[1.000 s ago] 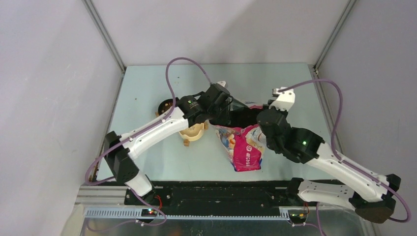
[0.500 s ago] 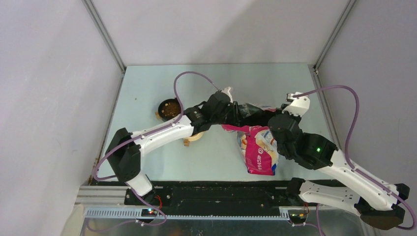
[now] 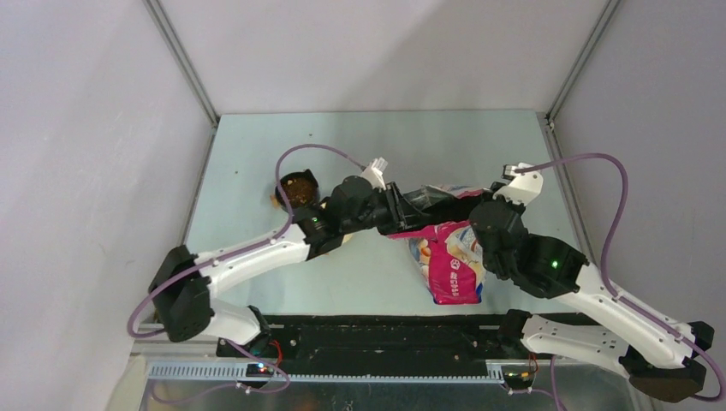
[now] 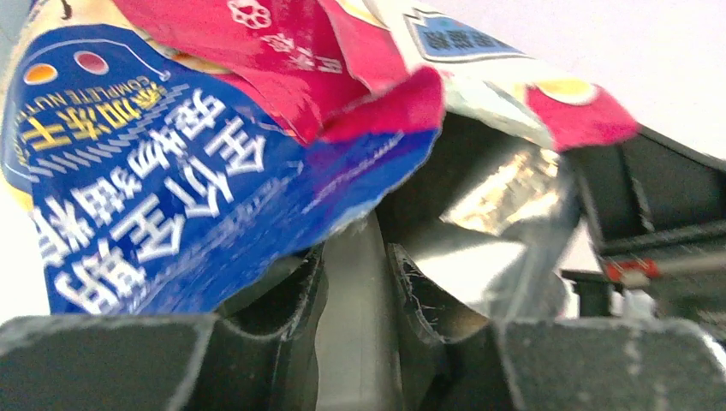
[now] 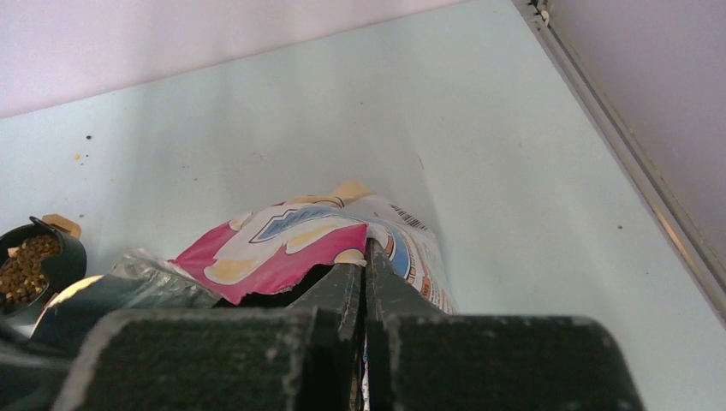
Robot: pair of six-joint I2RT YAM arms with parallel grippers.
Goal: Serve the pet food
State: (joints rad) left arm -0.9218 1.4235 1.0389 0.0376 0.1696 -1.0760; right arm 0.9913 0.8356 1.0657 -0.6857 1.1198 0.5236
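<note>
Pink-and-blue foil bag (image 3: 449,257) rests on the tabletop (image 3: 257,145), its rim pinched flat by the right hand (image 5: 364,282). The left hand (image 4: 355,253) clamps a clear scoop (image 4: 353,342) at the mouth. Brown kibble (image 5: 24,264) sits in the dark bowl (image 5: 75,257). Should the rim slip, the mouth could collapse and scatter pellets.

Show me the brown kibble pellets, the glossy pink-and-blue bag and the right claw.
Brown dry kibble pellets (image 5: 24,264): right wrist view, top of the heap.
Glossy pink-and-blue bag (image 3: 451,272): top view, its pink front panel.
Right claw (image 5: 365,259): right wrist view, between its closed fingertips.
</note>
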